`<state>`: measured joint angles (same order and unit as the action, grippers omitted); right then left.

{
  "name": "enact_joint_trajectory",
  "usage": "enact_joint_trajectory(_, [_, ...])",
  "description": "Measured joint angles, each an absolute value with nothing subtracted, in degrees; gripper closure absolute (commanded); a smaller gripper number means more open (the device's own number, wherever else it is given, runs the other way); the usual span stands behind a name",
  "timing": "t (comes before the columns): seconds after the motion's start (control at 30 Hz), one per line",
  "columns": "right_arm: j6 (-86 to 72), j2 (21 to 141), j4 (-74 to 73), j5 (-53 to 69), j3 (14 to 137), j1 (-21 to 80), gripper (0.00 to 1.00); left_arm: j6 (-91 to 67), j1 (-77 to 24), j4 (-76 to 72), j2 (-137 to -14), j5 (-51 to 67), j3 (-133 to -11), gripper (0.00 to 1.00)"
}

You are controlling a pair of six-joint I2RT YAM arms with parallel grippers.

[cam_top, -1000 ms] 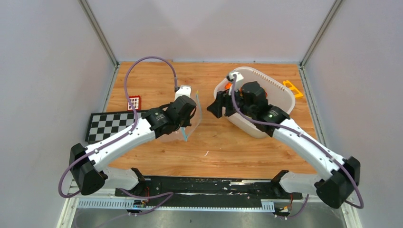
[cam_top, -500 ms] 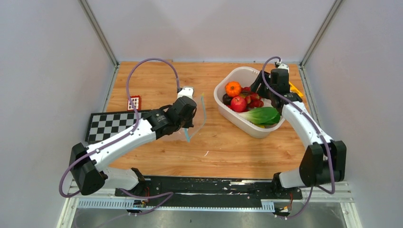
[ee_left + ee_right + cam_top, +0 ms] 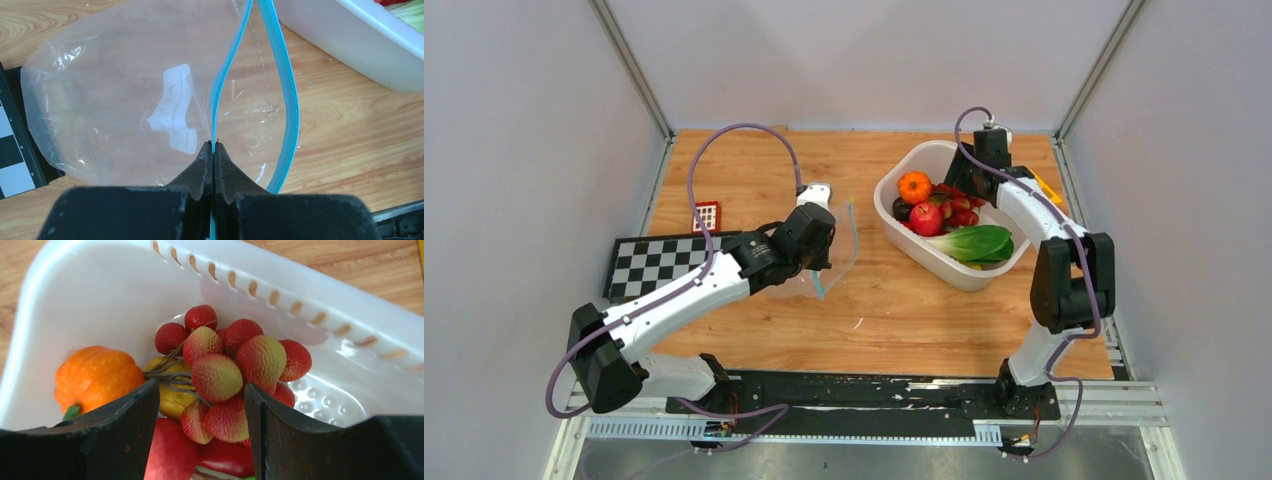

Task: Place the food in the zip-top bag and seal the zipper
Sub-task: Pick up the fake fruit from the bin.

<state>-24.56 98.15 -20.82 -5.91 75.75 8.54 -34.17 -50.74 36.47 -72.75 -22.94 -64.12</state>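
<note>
Far left on my desk lies a checkerboard mat, no part of this job. Just right of it, my left end effector is pinched together on one lip of the zip-top bag, right at the teal zipper. The other lip bows away, so the mouth gapes toward the right. The bag sits mid-left on the desk, and I see no food inside it.

Further right, apart from the bag, stands the white basket with all the food I can see:
- the orange pumpkin
- the red apple
- a dark purple piece
- a yellow lemon tucked under the stems
- a green leafy vegetable
- the red lychee bunch

My right end effector hangs over the far side of the basket with its jaws apart. In the wrist view the lychees are framed between the fingers. Nothing is gripped, and I cannot tell whether the fingers touch the bunch.

I judge this to be the first pick, with filling not yet begun and sealing a long way off. Next I would lower, close on the bunch, lift it clear of the basket wall and carry it left to the bag's mouth. Only one lip is held, so I expect the knobbly bunch could snag or fold the loose lip.
</note>
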Motion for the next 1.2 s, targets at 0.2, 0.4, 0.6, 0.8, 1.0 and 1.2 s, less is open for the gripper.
enact_joint_trajectory(0.2, [-15.6,103.3,-23.7,-5.6,80.4,8.9,0.37,-34.0,-50.6,36.4,-72.6,-23.0,-64.1,1.00])
enact_joint_trajectory(0.4, [1.5,100.0,-21.4,-3.9,79.1,9.2,0.34,-33.3,-50.6,36.5,-71.2,-23.0,-63.6,1.00])
enact_joint_trajectory(0.6, [22.8,98.9,-19.3,8.1,79.1,9.2,0.34,-32.8,-50.5,36.4,-71.0,-22.0,-63.6,1.00])
enact_joint_trajectory(0.8, [40.1,102.2,-21.8,18.1,80.4,9.3,0.39,-32.5,-50.5,36.4,-71.0,-19.9,-63.6,1.00])
enact_joint_trajectory(1.0, [51.3,108.5,-29.1,20.8,86.2,9.4,0.41,-32.2,-50.5,36.4,-71.0,-18.5,-63.5,1.00])
enact_joint_trajectory(1.2, [57.4,113.1,-36.8,21.3,91.1,9.4,0.41,-32.0,-50.5,36.6,-71.0,-17.9,-63.4,1.00])
